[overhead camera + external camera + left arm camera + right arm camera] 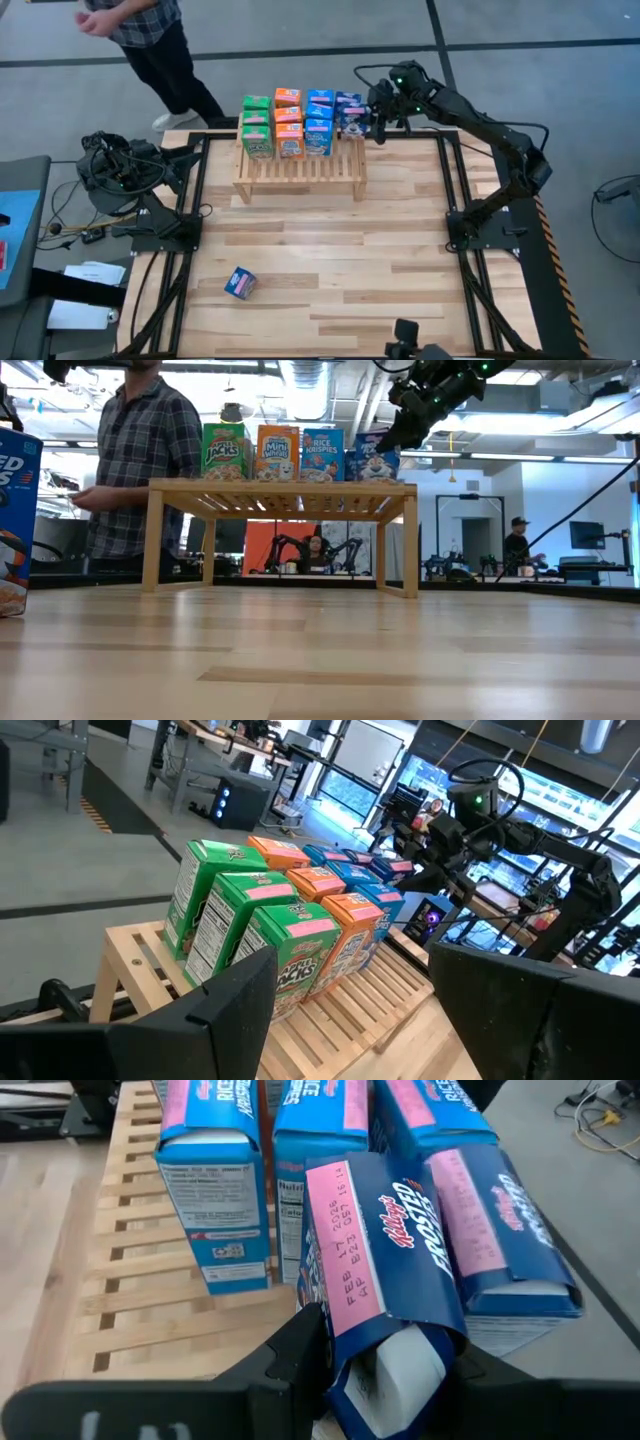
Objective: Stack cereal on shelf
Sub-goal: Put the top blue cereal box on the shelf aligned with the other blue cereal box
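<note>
on the shelf point(300, 170), cereal point(288, 122) rows

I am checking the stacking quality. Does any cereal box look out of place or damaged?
Yes. One blue box lies alone on the table, far from the shelf. The dark blue box in the right gripper is tilted, its end crumpled.

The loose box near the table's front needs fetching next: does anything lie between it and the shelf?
No. In the high view, only bare table lies between the loose box and the shelf.
</note>
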